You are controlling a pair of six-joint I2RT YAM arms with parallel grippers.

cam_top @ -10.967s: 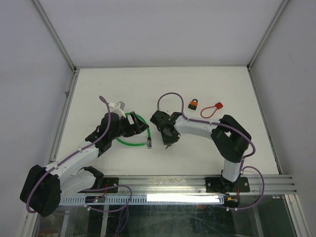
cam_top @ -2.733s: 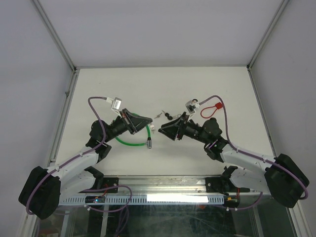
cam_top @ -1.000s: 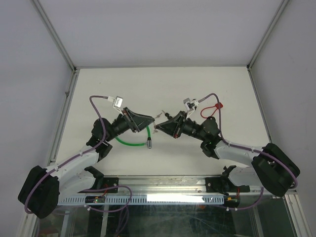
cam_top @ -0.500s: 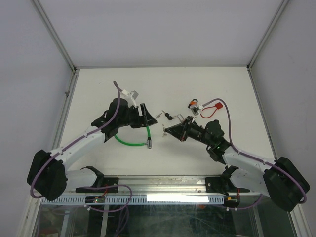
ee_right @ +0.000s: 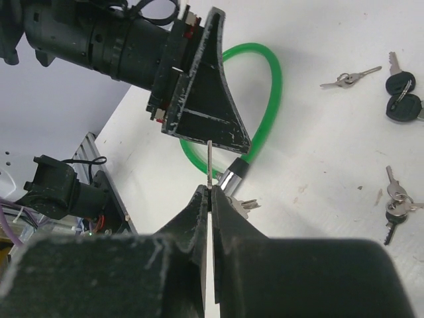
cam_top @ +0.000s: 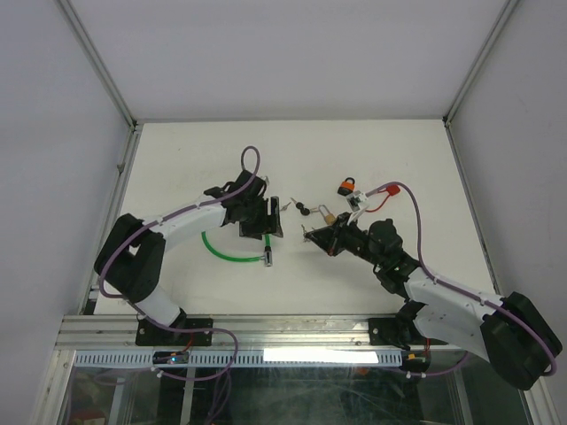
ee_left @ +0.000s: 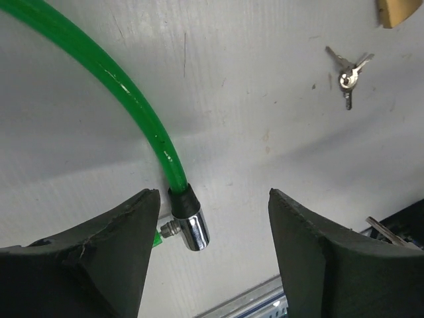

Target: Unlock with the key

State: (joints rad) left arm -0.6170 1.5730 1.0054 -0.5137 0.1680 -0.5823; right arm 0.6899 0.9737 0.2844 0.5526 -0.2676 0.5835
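Observation:
A green cable lock (cam_top: pixel 219 251) lies on the white table, its chrome end (cam_top: pixel 267 259) pointing toward the near edge. My left gripper (cam_top: pixel 268 218) is open just above the cable; in the left wrist view (ee_left: pixel 212 228) the chrome end (ee_left: pixel 189 228) lies between the spread fingers, close to the left finger (ee_left: pixel 86 258). My right gripper (cam_top: pixel 310 235) is shut on a thin silver key (ee_right: pixel 209 159), whose blade points at the chrome end (ee_right: pixel 232 177) and the left gripper (ee_right: pixel 199 106). The green cable (ee_right: pixel 271 86) curves behind.
Loose key bunches lie on the table: silver keys (ee_right: pixel 348 78), black-headed keys (ee_right: pixel 401 93) and another bunch (ee_right: pixel 396 205). An orange padlock (cam_top: pixel 347 187), a brass padlock (cam_top: pixel 330 215) and a red cable loop (cam_top: pixel 383 200) sit at the back right.
My left gripper has swung right and down over the cable near its chrome end, with the arm stretched out low. My right gripper holds the key in nearly the same place.

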